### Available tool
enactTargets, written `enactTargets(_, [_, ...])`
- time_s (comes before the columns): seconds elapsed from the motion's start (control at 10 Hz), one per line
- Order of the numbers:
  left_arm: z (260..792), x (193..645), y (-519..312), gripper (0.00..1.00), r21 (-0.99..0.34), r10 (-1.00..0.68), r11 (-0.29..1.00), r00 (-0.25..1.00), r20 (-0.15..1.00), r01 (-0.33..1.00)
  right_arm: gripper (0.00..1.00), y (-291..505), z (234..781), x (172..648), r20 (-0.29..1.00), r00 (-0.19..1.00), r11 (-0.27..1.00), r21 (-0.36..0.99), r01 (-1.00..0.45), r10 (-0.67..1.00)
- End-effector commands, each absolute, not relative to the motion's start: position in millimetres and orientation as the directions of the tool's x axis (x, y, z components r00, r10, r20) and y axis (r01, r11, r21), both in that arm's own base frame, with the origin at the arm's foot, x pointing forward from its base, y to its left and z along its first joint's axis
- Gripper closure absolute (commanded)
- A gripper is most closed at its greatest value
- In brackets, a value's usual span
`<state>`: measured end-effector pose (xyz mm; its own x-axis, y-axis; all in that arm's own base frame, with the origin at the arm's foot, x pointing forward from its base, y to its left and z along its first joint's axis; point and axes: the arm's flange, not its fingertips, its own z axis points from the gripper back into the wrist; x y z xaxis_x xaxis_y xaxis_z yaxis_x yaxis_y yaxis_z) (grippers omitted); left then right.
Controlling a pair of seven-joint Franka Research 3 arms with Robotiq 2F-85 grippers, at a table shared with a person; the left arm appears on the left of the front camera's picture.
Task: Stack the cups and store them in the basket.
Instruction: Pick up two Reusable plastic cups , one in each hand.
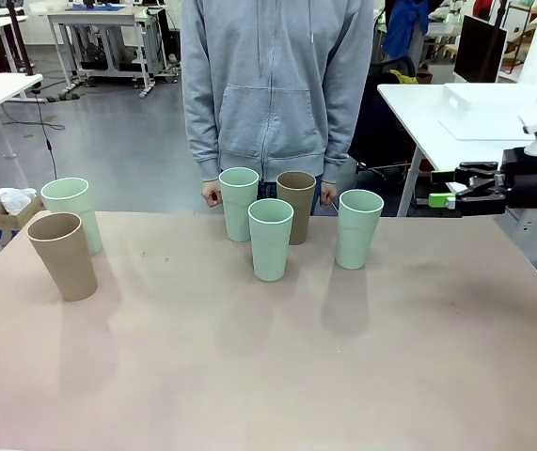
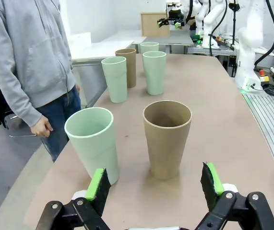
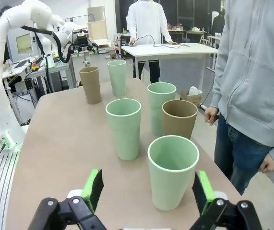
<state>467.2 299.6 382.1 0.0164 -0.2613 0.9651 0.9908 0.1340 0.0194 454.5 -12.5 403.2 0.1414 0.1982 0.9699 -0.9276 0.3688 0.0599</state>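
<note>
Mint-green cups (image 1: 271, 237), four, plus tan cups (image 1: 63, 254), two: all upright, unstacked on bench (image 1: 249, 376); pair at left, four far-centre. Left claw (image 2: 155, 181) spread, facing tan cup. Right claw (image 3: 148, 189) spread, facing nearest mint cup.

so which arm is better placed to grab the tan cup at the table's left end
Left. The open left gripper faces that tan cup close ahead; the right gripper faces a green cup at the other end.
</note>
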Motion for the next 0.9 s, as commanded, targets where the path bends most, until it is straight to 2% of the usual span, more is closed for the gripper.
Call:
enactTargets(0.0, [379.0, 461.5, 294.4, 0.00, 0.017, -0.269, 0.136, 0.020, 0.963, 0.991, 0.00, -11.8, 406.0, 452.4, 0.966, 0.166, 0.358, 0.087, -0.930, 0.197])
enactTargets(0.2, [382.1, 466.9, 299.7, 0.00, 0.019, -0.263, 0.134, 0.017, 0.965, 0.991, 0.00, -12.4, 403.5, 454.3, 0.970, 0.141, 0.368, 0.059, -0.928, 0.198])
enactTargets(0.3, [368.1, 497.2, 312.5, 0.00, -0.012, -0.246, 0.189, 0.059, 0.967, 0.982, 0.00, -12.6, 384.6, 483.8, 0.973, 0.159, 0.302, 0.103, -0.948, 0.169])
enactTargets(0.5, [335.8, 523.4, 324.3, 0.00, -0.082, -0.158, 0.158, 0.107, 0.982, 0.984, 0.00, -13.2, 350.3, 511.6, 0.985, 0.158, 0.235, 0.138, -0.962, 0.069])
enactTargets(0.8, [289.7, 549.4, 334.1, 0.00, -0.108, -0.036, 0.141, 0.114, 0.993, 0.984, 0.00, -16.0, 302.4, 530.0, 0.993, 0.105, 0.238, 0.088, -0.967, 0.061])
